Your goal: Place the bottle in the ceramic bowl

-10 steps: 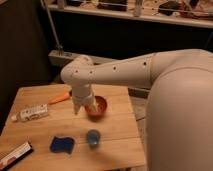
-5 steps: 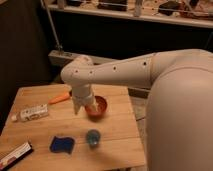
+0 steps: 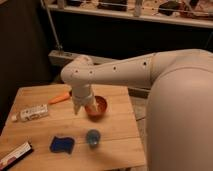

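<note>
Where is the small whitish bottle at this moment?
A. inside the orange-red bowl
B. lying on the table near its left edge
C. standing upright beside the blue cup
B: the bottle lies on its side near the left edge of the table, apart from the ceramic bowl, while the gripper hangs at the bowl's left rim.

My arm (image 3: 125,70) comes out of bulky white housing (image 3: 182,110) at right, runs nearly level toward left. Rounded joint (image 3: 79,75) at far end turns last link straight down. My hand (image 3: 81,106) hangs below joint, pointing down, left of view centre, low over rear of surface (image 3: 117,142). Shells white; row of dark dots along arm.
</note>
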Controlling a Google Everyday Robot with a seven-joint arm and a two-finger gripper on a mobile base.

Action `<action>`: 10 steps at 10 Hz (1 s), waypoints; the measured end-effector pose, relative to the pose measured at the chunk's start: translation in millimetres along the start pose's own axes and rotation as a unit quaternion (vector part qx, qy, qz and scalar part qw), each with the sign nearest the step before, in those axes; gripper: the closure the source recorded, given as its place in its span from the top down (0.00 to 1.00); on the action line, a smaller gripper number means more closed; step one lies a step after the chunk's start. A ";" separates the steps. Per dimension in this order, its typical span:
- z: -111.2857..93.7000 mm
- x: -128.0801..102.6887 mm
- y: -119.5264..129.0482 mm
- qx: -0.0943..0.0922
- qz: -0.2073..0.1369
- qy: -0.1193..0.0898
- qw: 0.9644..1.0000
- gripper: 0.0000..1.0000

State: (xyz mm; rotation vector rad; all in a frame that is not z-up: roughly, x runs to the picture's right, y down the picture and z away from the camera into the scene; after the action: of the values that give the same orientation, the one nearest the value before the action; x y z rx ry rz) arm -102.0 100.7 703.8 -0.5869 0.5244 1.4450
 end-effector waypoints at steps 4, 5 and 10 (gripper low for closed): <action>-0.2 -0.9 0.1 0.000 -0.003 -0.001 1.000 0.65; -3.8 -8.4 0.1 0.002 -0.011 -0.016 1.000 0.65; -42.9 -92.6 20.1 0.077 -0.165 -0.114 0.977 0.65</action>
State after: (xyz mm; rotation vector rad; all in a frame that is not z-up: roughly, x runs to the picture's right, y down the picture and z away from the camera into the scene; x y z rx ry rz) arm -127.0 3.4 730.9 -0.3583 0.3351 1.1266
